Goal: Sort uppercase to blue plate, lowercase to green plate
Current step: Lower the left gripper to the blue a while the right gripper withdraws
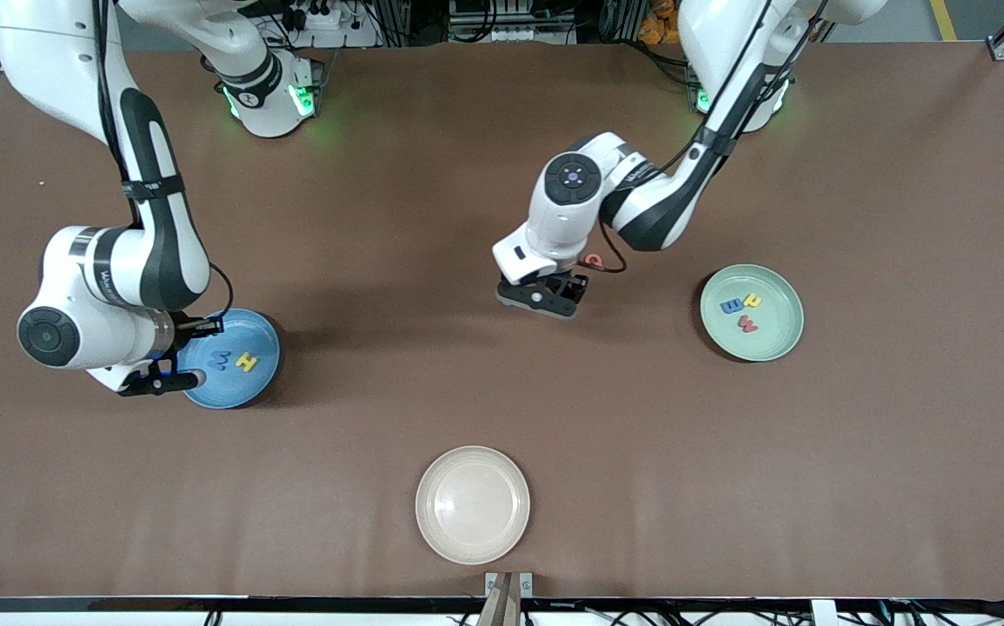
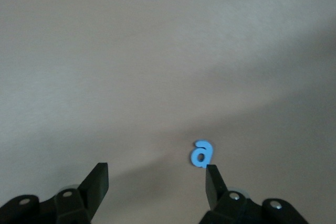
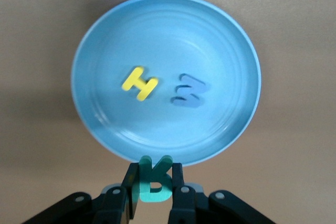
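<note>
Currently the right tool (image 3: 152,195) hangs over the rim of the blue plate (image 1: 262,335), toward the right arm's end of the desk (image 1: 380,435). Its fingers are clenched on a teal letter (image 3: 152,182), held upright between the pads; the letter is not yet released.

On the blue plate: yellow H (image 1: 246,362) and blue W (image 1: 220,360), side by side, apart. Two capitals sorted, a third in the grasp.

Left tool (image 2: 157,182) is well above bare desk near the middle, fingers spread wide, holding nothing. Blue a (image 2: 201,153) lies flat on the desk just ahead of one fingertip (image 2: 212,177), not between the fingers. My read: a pickup is being lined up, and the tool needs to shift sideways to straddle the letter.

Red Q (image 1: 594,259) shows only partly in the front view, on the desk beside the left arm's wrist, farther from the front camera than the tool. Unsorted.

Green plate (image 1: 784,291), toward the left arm's end: blue m (image 1: 732,305), yellow d (image 1: 753,301), red w (image 1: 747,324), clustered close. Three of four lowercase done.

Cream plate (image 1: 432,513), nearest the front camera, holds nothing.

Left to do, by judgement: drop the teal letter, move blue a to green, red Q to blue.
</note>
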Available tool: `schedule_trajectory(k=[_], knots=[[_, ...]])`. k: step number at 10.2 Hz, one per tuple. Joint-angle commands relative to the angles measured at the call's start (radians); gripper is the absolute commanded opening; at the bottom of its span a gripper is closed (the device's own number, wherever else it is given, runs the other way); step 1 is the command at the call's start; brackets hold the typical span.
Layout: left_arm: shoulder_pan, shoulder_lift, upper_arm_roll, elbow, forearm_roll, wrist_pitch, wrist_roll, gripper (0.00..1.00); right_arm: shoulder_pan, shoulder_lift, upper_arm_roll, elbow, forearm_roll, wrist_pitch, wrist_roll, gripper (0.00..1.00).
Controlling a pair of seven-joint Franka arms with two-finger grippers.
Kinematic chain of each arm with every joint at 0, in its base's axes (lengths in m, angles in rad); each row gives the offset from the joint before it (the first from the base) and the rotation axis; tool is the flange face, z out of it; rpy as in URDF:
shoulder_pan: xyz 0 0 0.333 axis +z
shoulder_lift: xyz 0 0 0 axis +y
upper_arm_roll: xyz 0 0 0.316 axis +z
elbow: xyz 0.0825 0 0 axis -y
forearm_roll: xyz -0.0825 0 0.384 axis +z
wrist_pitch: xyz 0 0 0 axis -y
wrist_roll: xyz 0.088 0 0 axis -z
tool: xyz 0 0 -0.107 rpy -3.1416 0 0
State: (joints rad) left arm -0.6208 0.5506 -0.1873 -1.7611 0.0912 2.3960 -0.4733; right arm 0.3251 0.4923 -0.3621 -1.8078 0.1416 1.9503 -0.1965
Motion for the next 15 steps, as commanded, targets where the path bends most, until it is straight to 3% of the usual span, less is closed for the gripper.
schedule_trajectory(k=[1,2,3,4,6,11,15], knots=[[-0.022,0.08,0.008,0.063,0.025,0.0,0.044,0.84,-0.028,0.006,0.035,-0.068,0.029,0.112,-0.015,0.03],[-0.042,0.107,0.009,0.087,0.025,0.003,0.044,0.84,-0.031,0.006,0.052,-0.076,0.029,0.137,-0.015,0.11],[-0.053,0.127,0.009,0.091,0.024,0.008,0.044,0.84,-0.028,0.005,0.061,-0.076,0.038,0.139,-0.006,0.46],[-0.068,0.141,0.022,0.104,0.022,0.017,0.042,0.84,-0.028,0.002,0.066,-0.076,0.071,0.139,-0.007,0.99],[-0.091,0.159,0.029,0.109,0.024,0.023,0.038,0.84,-0.031,-0.032,0.078,-0.074,0.078,0.128,-0.008,1.0],[-0.099,0.192,0.031,0.104,0.056,0.081,0.038,0.82,-0.135,-0.233,0.091,-0.074,0.076,0.105,-0.015,1.0],[-0.108,0.212,0.029,0.1,0.084,0.098,0.025,0.74,-0.178,-0.337,0.13,-0.067,0.04,0.082,0.047,1.0]])
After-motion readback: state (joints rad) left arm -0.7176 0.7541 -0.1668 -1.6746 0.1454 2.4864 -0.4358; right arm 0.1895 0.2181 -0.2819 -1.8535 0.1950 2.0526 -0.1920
